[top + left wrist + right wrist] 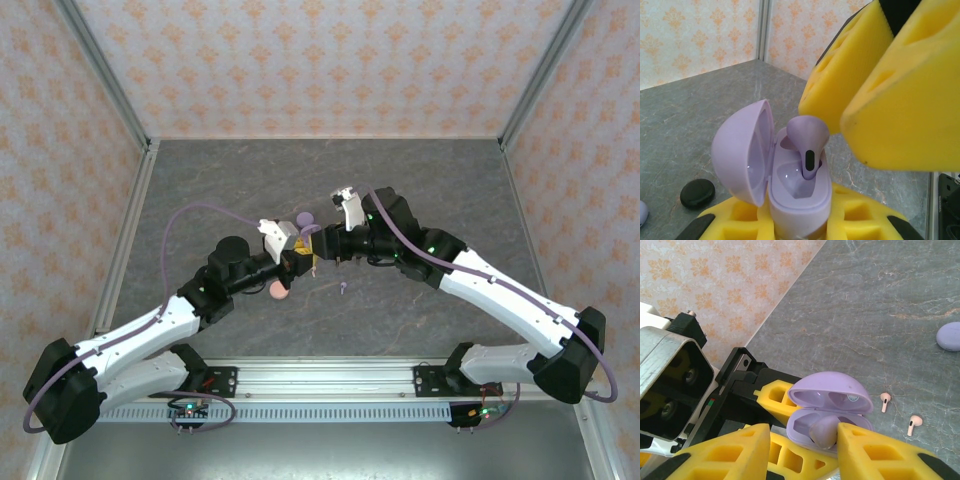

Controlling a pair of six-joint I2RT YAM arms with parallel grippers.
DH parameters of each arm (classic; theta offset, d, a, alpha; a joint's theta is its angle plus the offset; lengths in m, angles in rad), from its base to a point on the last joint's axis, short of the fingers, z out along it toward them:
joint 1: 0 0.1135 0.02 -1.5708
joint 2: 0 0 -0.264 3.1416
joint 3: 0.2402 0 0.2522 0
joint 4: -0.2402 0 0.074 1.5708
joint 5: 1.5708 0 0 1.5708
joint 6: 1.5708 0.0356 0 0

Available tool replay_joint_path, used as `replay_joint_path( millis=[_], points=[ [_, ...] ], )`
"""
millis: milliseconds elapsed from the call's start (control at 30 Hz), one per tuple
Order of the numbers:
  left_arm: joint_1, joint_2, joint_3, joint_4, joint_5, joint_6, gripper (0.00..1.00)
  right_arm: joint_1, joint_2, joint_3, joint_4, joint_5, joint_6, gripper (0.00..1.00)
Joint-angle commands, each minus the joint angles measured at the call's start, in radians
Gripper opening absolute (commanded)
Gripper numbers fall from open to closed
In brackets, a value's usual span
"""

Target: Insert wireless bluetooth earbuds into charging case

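A lilac round plastic charging case (747,150), lid open, is held tight by the left gripper (800,222). A tiny lilac stemmed earbud (807,140) is stood stem-down in one slot of it. The right gripper (805,434) is opened a little, its jaws loose around the earbud.

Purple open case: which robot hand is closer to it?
Left. The left gripper is shut on the open lilac case, clamping its base. The right gripper hovers just above it, straddling the lilac earbud standing in it.
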Motion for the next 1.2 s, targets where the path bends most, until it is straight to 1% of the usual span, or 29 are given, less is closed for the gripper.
replay_joint_path(
  millis=[0,1167],
  points=[
    [-0.008,0.004,0.027,0.037,-0.015,0.003,0.05,0.011,-0.021,-0.004,-0.001,-0.085,-0.014,0.39],
    [-0.008,0.011,0.027,0.037,-0.015,0.001,0.05,0.03,-0.02,0.013,-0.019,-0.134,-0.039,0.39]
  ],
)
